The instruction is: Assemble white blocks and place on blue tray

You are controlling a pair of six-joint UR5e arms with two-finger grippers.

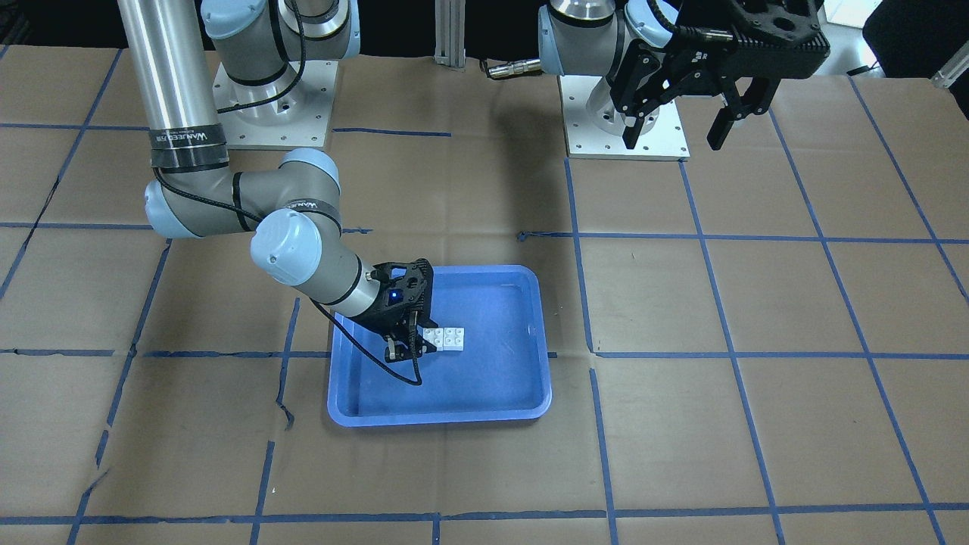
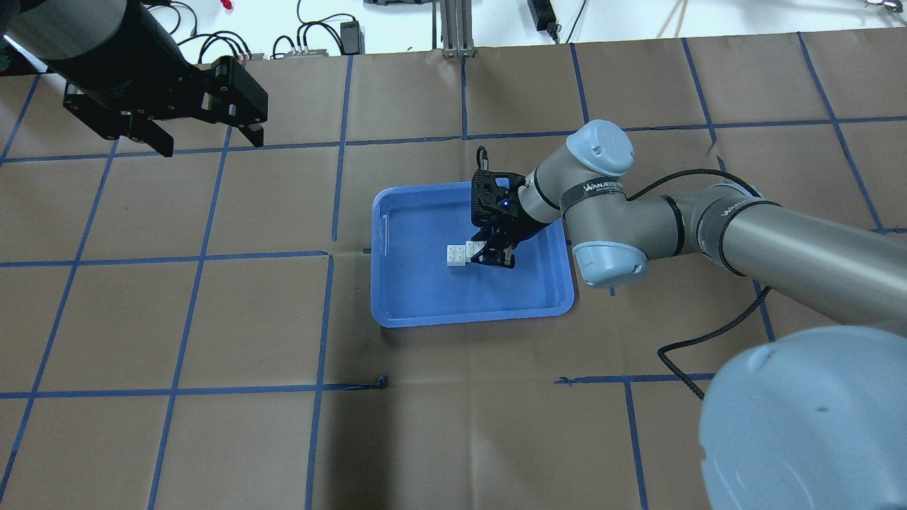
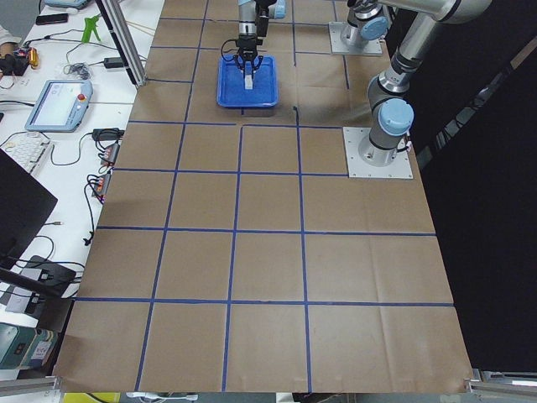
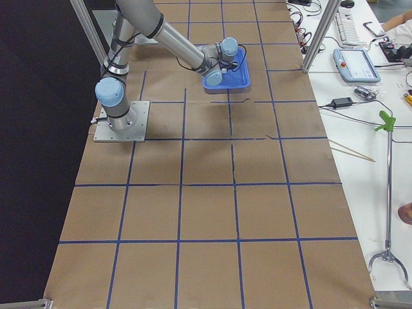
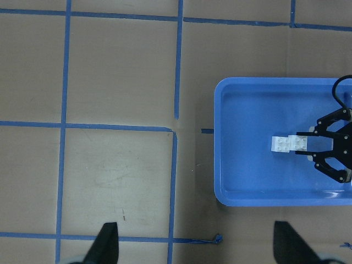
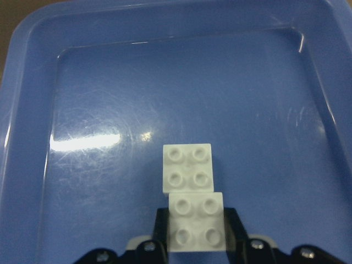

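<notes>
The two white blocks (image 1: 447,338) lie inside the blue tray (image 1: 500,397), side by side with a slight offset. My right gripper (image 1: 412,348) reaches down into the tray and is shut on the nearer white block (image 6: 196,228), a finger on each side. The other block (image 6: 188,168) sticks out in front of the fingers. They also show in the overhead view (image 2: 462,253) in the tray (image 2: 411,304). My left gripper (image 1: 674,140) is open and empty, held high over the table, away from the tray.
The table is covered in brown paper with a blue tape grid (image 2: 333,255). The arm bases' metal plates (image 1: 628,113) stand at the robot's side. A desk with a tablet and cables (image 3: 59,101) runs along the table's far edge.
</notes>
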